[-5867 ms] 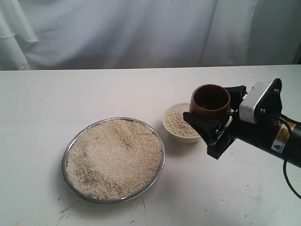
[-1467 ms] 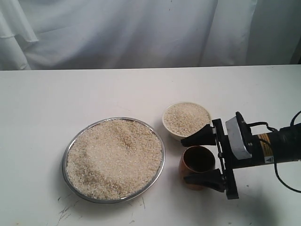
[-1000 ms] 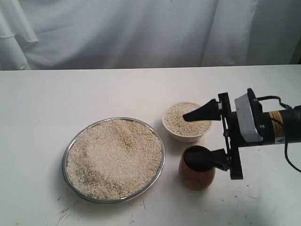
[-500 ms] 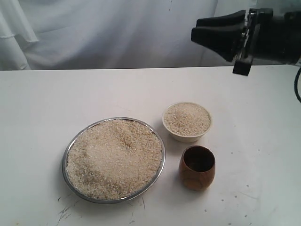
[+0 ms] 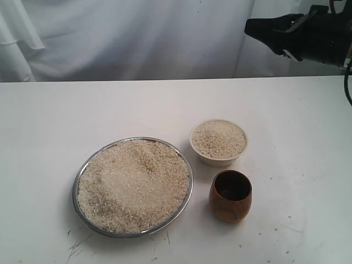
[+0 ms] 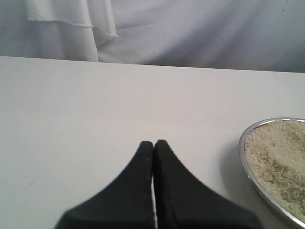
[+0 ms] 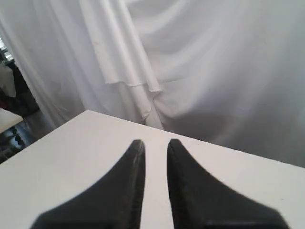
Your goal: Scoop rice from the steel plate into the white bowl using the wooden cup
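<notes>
Right gripper (image 7: 156, 141): fingers slightly apart, empty, high above the table (image 5: 55, 110). Left gripper (image 6: 154, 141): fingers pressed together, empty. One wooden cup (image 5: 230, 196) stands upright, mouth up, axis vertical, near one white bowl (image 5: 218, 160) and one steel plate (image 5: 75, 193); rice (image 5: 135, 184) fills both dishes.

Left pincer (image 6: 153, 143) well above the table, fingers pressed together. Right pincer (image 7: 156, 143) high up, fingers slightly apart.
</notes>
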`<action>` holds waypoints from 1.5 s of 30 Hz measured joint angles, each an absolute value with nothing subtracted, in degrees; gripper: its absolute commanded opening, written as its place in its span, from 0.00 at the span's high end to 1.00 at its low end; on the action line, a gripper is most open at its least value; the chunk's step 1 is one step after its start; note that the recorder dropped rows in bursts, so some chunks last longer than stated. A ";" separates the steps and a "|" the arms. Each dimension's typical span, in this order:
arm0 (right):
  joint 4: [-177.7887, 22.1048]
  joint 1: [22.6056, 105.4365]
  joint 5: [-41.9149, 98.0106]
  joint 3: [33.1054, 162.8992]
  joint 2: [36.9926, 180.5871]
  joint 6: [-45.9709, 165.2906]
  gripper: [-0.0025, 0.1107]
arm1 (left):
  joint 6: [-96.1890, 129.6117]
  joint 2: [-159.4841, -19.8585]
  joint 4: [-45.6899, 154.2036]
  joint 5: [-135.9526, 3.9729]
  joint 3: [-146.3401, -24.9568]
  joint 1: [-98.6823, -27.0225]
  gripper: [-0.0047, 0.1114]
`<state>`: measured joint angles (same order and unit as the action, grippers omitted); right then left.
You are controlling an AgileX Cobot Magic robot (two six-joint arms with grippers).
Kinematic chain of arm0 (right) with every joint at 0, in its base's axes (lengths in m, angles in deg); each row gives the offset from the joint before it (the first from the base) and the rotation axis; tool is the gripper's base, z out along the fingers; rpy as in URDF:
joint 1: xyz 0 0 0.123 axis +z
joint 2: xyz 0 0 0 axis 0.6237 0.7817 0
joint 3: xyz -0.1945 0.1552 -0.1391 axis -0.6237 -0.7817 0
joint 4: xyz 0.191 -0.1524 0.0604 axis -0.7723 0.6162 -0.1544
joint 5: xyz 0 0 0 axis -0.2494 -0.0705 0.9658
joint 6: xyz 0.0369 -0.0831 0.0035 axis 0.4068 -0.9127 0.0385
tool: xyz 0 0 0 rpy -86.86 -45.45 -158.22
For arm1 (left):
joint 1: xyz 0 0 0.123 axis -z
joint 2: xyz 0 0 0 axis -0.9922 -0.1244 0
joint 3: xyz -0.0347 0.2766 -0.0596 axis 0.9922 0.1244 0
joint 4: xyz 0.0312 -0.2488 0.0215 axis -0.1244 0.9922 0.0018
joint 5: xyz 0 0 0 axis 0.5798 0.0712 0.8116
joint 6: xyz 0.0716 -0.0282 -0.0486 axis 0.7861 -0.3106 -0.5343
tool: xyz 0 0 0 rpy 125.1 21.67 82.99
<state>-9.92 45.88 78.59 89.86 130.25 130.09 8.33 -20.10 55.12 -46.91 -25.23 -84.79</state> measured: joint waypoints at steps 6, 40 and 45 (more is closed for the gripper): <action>-13.00 45.29 73.86 89.86 130.25 130.69 0.94 | 8.33 -20.10 55.12 -46.91 -25.23 -84.79 0.96; -13.07 45.29 29.48 50.09 69.38 121.96 0.97 | 8.33 -20.10 55.12 -46.91 -25.23 -84.79 0.96; -35.35 45.29 29.91 45.04 63.25 100.38 0.97 | 8.33 -20.10 55.12 -46.91 -25.23 -84.79 0.96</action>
<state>-35.35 45.29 29.91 45.04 63.25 100.38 8.33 -20.10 55.12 -46.91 -25.23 -84.79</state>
